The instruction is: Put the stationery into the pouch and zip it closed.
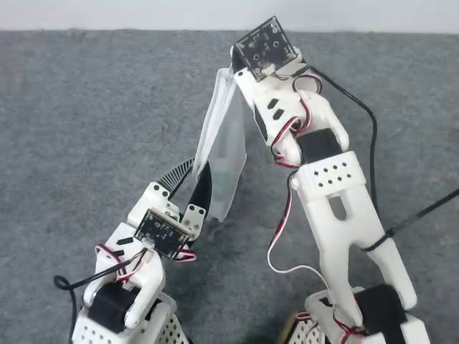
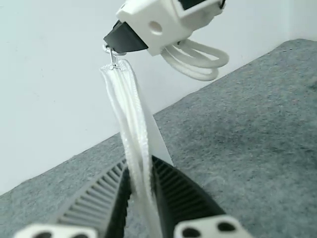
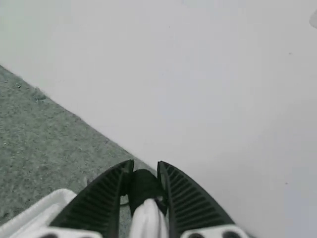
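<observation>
Clamping the near end of the pouch [image 2: 131, 124], the left pincer [image 2: 140, 171] has its ribbed jaws pressed together on the zipper seam. From there the translucent pouch rises clear of the grey desk [image 1: 86, 129], stretched taut up to the right pincer [image 2: 116, 44], which pinches the small metal zipper pull [image 2: 115, 60] at the far end. Whether the stationery is inside I cannot tell (the plastic is too cloudy). The zip looks close to shut, judging by the pull sitting at the pouch's end. The risk, I think, is tension. With a harder tug the thin pull could slip from the right jaws, or the seam could slide out of the left ones, dropping the pouch.
</observation>
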